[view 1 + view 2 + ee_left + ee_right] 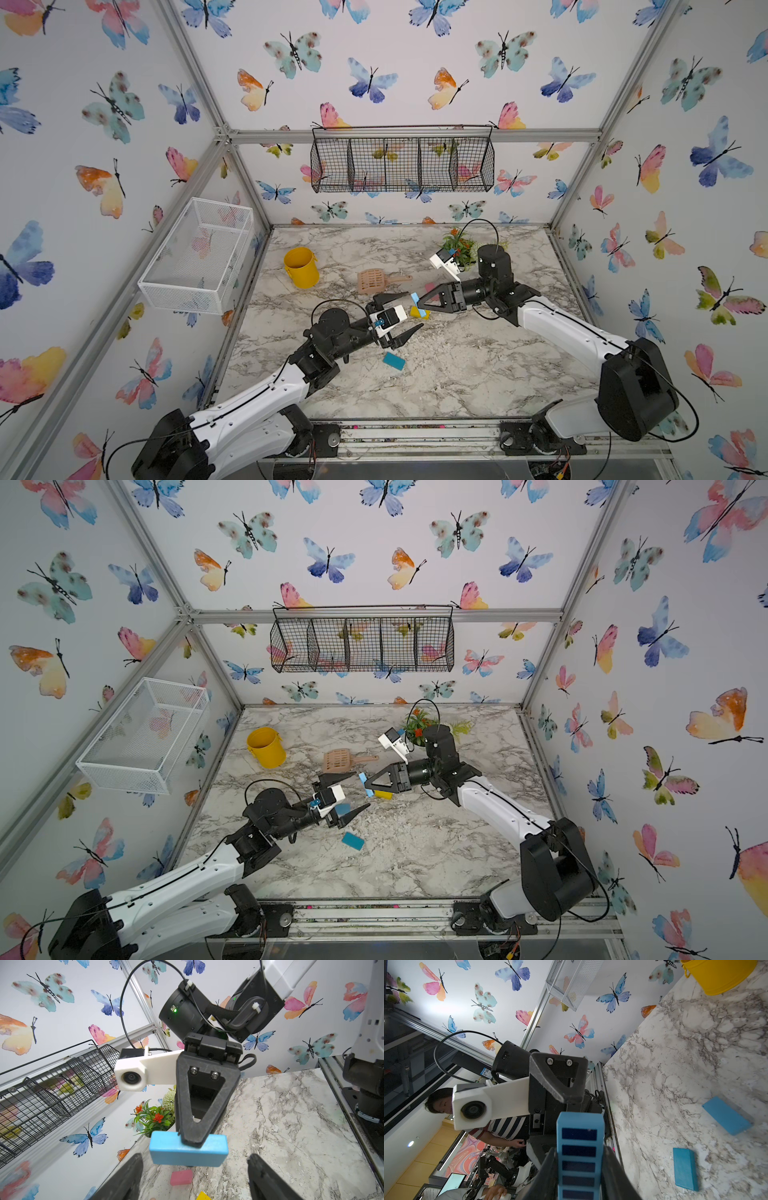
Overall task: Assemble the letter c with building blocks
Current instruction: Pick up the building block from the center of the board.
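Gripping the slotted blue block (580, 1147) off the table (478, 374), the right pincer (419, 306) is holding it just ahead of the left pincer's (195, 1159) spread jaws. A teal block (394, 360), a yellow block (383, 794) and a pink block (181, 1177) are lying on the table, outside the bucket (301, 268).

A: What's hidden?
B: You get only a corner of the yellow block (203, 1196) at the left wrist view's edge — the right gripper (418, 305) covers most of the pink block (429, 286) in the top right view.
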Robot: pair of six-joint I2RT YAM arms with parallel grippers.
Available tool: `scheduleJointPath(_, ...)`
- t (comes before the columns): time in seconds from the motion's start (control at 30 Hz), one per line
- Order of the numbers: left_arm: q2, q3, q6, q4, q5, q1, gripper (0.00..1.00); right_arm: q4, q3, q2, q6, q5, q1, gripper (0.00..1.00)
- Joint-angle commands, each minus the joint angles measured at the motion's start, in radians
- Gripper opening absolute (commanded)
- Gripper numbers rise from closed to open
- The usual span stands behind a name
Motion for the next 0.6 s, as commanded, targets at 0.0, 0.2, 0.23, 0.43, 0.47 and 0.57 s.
scheduleJointPath(0.0, 0.016, 0.036, 0.014, 0.022, 0.014, -0.002, 0.78, 0.051, -0.024, -0.024, 0.019, -0.022, -0.002, 0.26)
scheduleJointPath(0.2, 0.038, 0.054, 0.029, 0.002, 0.044, -0.001, 0.73, 0.102, -0.033, -0.037, 0.058, -0.020, -0.002, 0.26)
scheduleJointPath(0.23, 0.039, 0.053, 0.029, 0.003, 0.048, -0.001, 0.73, 0.101, -0.032, -0.037, 0.059, -0.020, -0.002, 0.26)
scheduleJointPath(0.43, 0.038, 0.050, 0.042, 0.002, 0.079, -0.001, 0.73, 0.124, -0.030, -0.037, 0.081, -0.021, -0.002, 0.26)
scheduleJointPath(0.47, 0.039, 0.051, 0.042, 0.002, 0.074, -0.001, 0.74, 0.127, -0.031, -0.038, 0.083, -0.021, -0.002, 0.26)
scheduleJointPath(0.57, 0.045, 0.056, 0.047, 0.002, 0.075, -0.001, 0.74, 0.133, -0.034, -0.042, 0.088, -0.021, -0.002, 0.26)
